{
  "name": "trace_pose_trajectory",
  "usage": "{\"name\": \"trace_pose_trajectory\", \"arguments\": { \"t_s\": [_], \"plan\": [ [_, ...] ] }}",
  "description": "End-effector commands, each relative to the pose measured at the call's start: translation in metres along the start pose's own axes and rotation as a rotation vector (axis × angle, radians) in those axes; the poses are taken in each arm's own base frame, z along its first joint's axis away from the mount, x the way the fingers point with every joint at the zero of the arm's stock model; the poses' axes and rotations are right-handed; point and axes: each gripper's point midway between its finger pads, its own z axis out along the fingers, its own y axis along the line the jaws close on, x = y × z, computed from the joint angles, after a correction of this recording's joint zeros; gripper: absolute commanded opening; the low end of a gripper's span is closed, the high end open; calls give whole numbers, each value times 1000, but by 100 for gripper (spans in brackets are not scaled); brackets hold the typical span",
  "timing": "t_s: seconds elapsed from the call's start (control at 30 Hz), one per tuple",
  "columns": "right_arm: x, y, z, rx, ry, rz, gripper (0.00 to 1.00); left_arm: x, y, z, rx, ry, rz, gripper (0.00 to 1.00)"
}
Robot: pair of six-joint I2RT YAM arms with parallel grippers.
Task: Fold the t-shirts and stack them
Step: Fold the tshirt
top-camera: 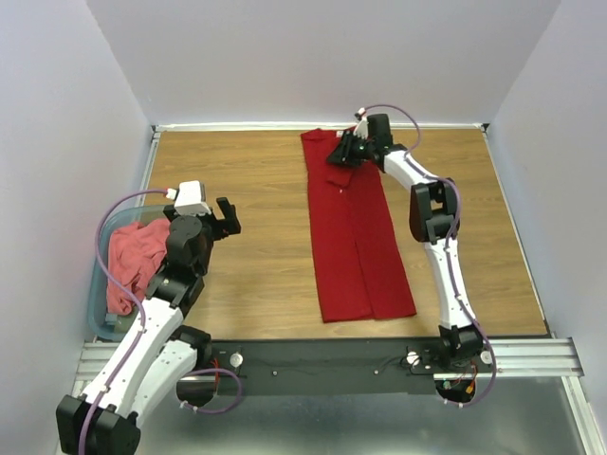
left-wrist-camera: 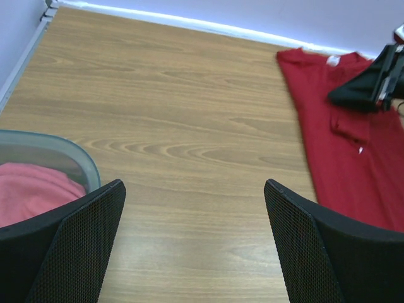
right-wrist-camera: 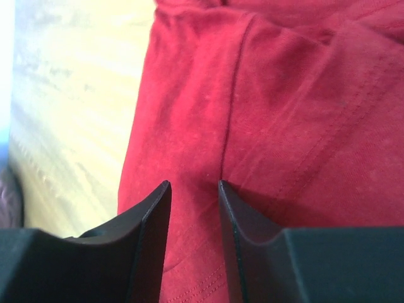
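1. Nearest, the left arm (top-camera: 142,351) rises from the near edge of the table (top-camera: 256,190), well left of the red shirt (top-camera: 356,237).
2. That red shirt lies flat, folded lengthwise into a long strip, with the collar end far and the hem near.
3. Left of it, the left gripper (left-wrist-camera: 194,183) hangs over bare wood, fingers spread wide and holding nothing.
4. At the collar end, the right gripper (right-wrist-camera: 194,183) is down on the cloth with its fingers a narrow gap apart. They pinch no fold.
5. Far left of the red shirt, the pink shirt (top-camera: 133,256) lies bunched in a tub (left-wrist-camera: 57,140).
6. Risk: with only one gripper at the collar, a pull would likely drag the strip askew or catch just the top layer, opening the side folds.
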Motion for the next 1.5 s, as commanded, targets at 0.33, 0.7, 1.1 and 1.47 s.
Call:
{"name": "trace_pose_trajectory", "arguments": {
  "t_s": [0.33,0.7,1.1,1.47],
  "plan": [
    [-23,41,-147,233,-118,-89,55,34,-29,21,114,176,0,95],
    [157,9,-308,649,68,104,56,94,-91,-18,320,497,-155,88],
    [284,-1,-360,787,286,363,56,150,-135,-71,415,750,-173,80],
    [304,10,-354,754,301,398,49,177,-151,-78,429,827,-83,75]
  ]
}}
